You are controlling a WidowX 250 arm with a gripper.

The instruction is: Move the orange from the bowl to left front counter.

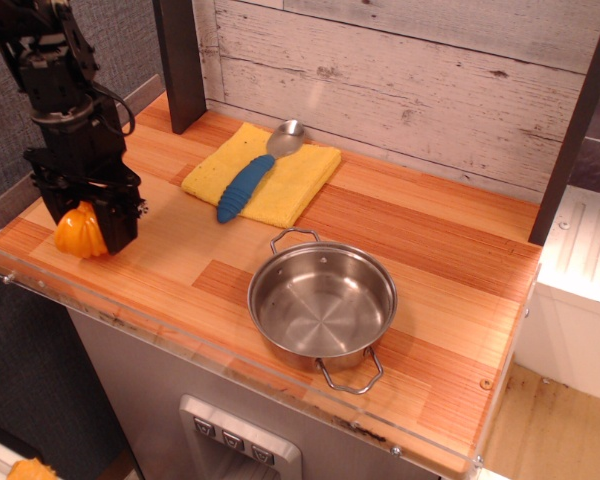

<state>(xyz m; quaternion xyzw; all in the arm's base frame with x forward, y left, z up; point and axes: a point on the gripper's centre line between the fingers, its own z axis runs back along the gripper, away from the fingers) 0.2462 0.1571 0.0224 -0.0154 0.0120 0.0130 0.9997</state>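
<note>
With the gripper [83, 225] pinching the orange [78, 233] low over the left front corner of the counter [180, 265], I lower gently before opening, away from the rim.

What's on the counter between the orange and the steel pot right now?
Nothing: in the only view, bare wooden counter runs from the orange to the pot. The yellow cloth lies farther back.
</note>
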